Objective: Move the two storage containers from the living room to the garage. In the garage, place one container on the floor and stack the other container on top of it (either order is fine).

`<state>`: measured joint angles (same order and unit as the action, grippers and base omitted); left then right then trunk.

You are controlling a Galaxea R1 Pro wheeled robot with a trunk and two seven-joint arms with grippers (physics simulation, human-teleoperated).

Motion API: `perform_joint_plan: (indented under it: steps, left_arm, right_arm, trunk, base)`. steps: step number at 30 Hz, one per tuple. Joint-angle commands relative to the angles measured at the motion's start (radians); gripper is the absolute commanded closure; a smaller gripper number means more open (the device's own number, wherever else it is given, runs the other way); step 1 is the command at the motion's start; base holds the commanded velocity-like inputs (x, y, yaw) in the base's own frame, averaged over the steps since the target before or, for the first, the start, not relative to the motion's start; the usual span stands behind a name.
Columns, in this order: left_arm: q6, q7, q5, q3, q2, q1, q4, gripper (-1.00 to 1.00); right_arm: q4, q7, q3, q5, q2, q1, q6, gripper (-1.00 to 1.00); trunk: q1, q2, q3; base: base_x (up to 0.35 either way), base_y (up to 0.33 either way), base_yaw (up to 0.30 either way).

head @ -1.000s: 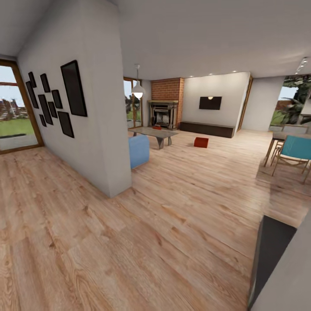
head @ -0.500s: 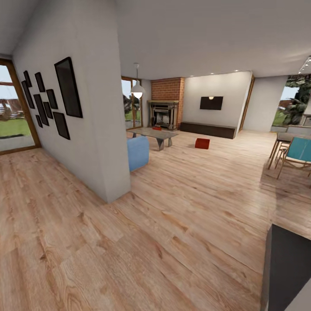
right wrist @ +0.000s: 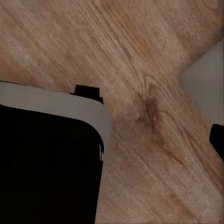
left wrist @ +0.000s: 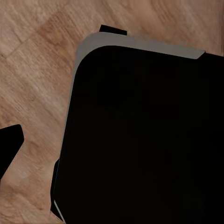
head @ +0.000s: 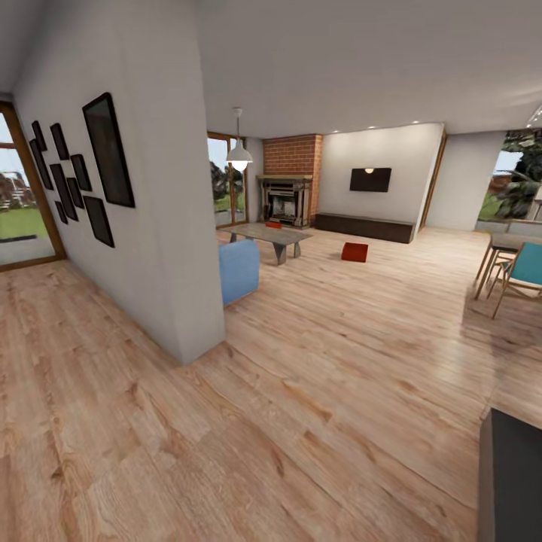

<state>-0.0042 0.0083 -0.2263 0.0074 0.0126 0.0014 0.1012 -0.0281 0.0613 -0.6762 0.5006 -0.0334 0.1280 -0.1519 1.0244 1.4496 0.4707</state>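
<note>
At the far end of the living room, past the partition wall, one orange-red storage container sits on the light wood plank floor, in the open between the low grey coffee table and the long dark cabinet. A second small orange-red shape shows on or just behind the coffee table, in front of the brick fireplace; likely the other container, but too small to confirm.

Other fixtures noted: black TV on the pale wall, blue seat just beside the partition's end, pendant lamp, black picture frames, teal chair at the head view's right edge.

Wrist views: both look down on plank flooring, with a large dark rounded body (probably the robot's own base) in each. Finger state cannot be told for either arm; small dark tips sit at the frame edges, but they are too cropped to read as open or closed. Nothing seen held.

Step in hand, as judged: approach drive toward the containers; no pickup begun, garage not in sight.

Next move calls for: rolling forward past the partition's corner, keeping right of the blue seat, then stopping near the floor container with room for both arms to come down on its thin walls. Risk: clipping the seat or table.
</note>
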Motion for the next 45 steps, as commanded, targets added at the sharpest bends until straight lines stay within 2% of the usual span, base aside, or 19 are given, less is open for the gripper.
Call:
perform_joint_plan:
  steps: [1, 12, 45]
  left_arm:
    - [0.0, 0.001, -0.005, 0.0, 0.0, 0.0, 0.001, -1.0]
    - [0.0, 0.001, -0.004, 0.002, 0.0, 0.0, 0.006, -1.0]
    - [0.0, 0.001, -0.005, 0.001, 0.001, 0.0, 0.006, -1.0]
  right_arm:
    - [-0.002, 0.001, -0.008, 0.009, 0.001, 0.001, -0.005, -1.0]
    - [-0.001, -0.005, -0.006, 0.011, 0.001, 0.001, -0.009, -1.0]
    - [-0.001, -0.006, -0.007, 0.007, 0.0, 0.001, -0.009, -1.0]
  trunk:
    - [0.001, 0.0, 0.001]
    - [0.001, 0.0, 0.001]
    - [0.001, 0.0, 0.001]
  base:
    - [0.324, 0.0, 0.0]
    - [0.324, 0.004, -0.063]
    - [0.306, 0.197, -0.291]
